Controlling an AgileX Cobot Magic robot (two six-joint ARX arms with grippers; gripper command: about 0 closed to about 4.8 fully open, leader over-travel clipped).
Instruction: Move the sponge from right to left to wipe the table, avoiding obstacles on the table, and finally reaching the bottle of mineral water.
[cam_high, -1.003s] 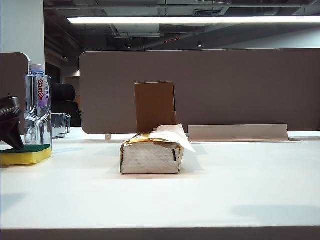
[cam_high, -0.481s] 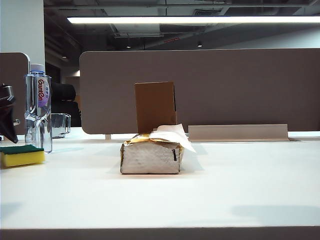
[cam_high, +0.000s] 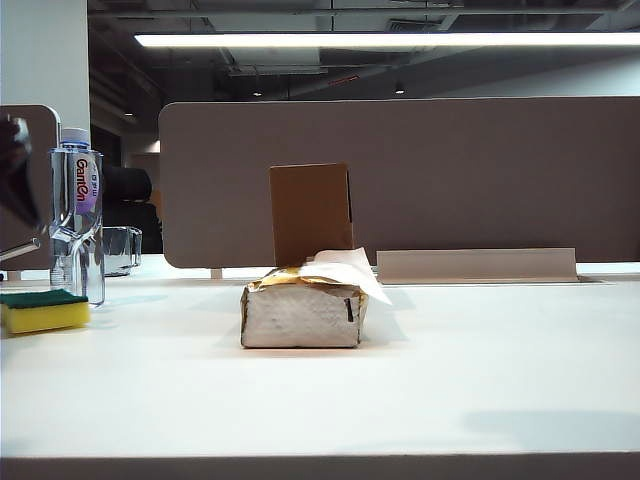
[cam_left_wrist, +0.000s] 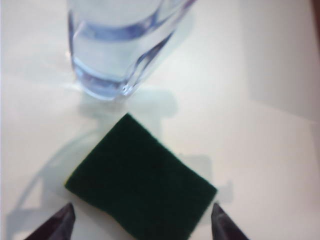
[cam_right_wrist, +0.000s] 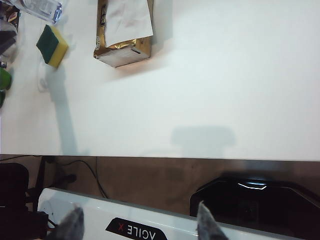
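Observation:
The sponge, yellow with a dark green top, lies flat on the white table at the far left, just in front of the bottle of mineral water. My left gripper hangs blurred above the sponge, open and clear of it. In the left wrist view its open gripper shows both dark fingertips on either side of the sponge, with the bottle's base just beyond. The obstacles, a foil tissue pack and a brown cardboard box, stand mid-table. My right gripper is open and empty off the table's front edge.
A short clear glass container stands behind the bottle. A brown partition runs along the back of the table, with a low grey strip at its foot. In the right wrist view the robot's white base lies below the table.
My left gripper has let go of the sponge and risen well above it. The sponge settled flat in front of the bottle. The right arm has not moved.

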